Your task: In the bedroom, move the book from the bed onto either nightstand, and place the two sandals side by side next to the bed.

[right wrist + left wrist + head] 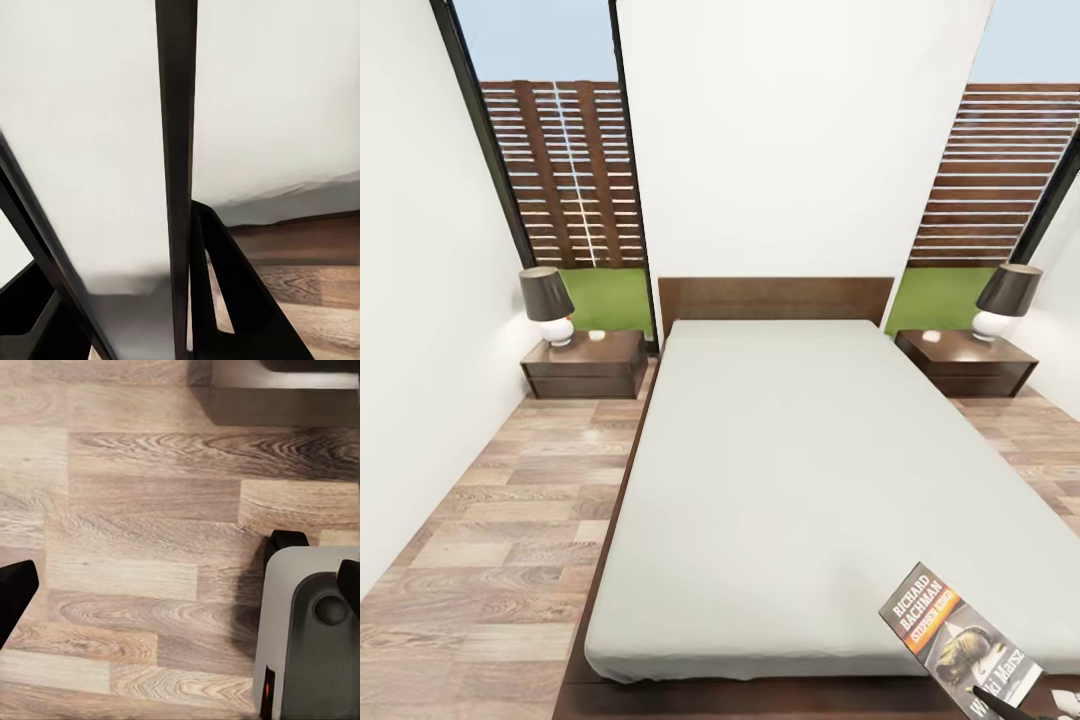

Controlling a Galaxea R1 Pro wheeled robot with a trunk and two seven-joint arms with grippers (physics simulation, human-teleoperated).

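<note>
Left claw (180,585): its two dark fingertips are seen far apart at the edges of the left wrist view, so it is taken as open and empty; under it lie the floor (127,510) planks and part of the robot's own grey base (300,660).
Left nightstand (586,364): set well ahead of the claws, at the left of the headboard, with a lamp (548,303) on it; most of its top is bare.
Bed (760,470): stretched out ahead, its pale mattress bare apart from the near right corner.
Book (960,640): held over the near right corner of the bed, cover tilted up, its lower edge at the right claw.
Right claw (180,285): closed on the book, which is seen edge-on as a thin dark line between the fingers.
Right nightstand (966,362): well ahead of the right claw, carrying a second lamp (1005,300).
Sandals: nothing can be said of them here.
Risk: the book is judged to be pinched by one edge only; a slip or swing could be caused during the drive around the bed.
Risk: a lamp could be knocked when the book is lowered beside it.
</note>
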